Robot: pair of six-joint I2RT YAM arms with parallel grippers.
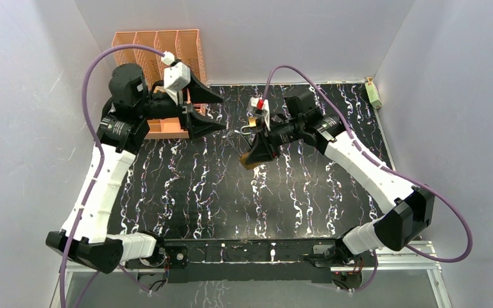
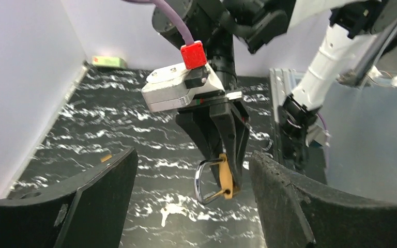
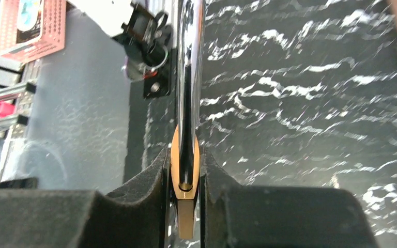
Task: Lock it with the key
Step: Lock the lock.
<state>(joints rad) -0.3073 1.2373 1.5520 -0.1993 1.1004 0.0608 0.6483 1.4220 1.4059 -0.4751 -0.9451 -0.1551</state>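
Note:
A brass padlock (image 2: 228,176) with a silver shackle (image 2: 200,180) hangs above the black marbled table (image 1: 192,186), and my right gripper (image 1: 255,158) is shut on its body. In the right wrist view the padlock (image 3: 185,209) sits edge-on between the pads of the right gripper (image 3: 185,161), with the shackle (image 3: 187,77) pointing away. My left gripper (image 1: 223,113) stands open a short way to the left, higher than the lock and holding nothing. Seen from the left wrist, the left gripper (image 2: 192,155) has the shackle facing its wide gap. A small brass piece (image 1: 251,120), perhaps the key, lies behind the right gripper.
An orange slotted rack (image 1: 157,51) stands at the back left, just behind the left arm. A small green block (image 1: 373,93) sits at the back right corner. White walls close in the table on three sides.

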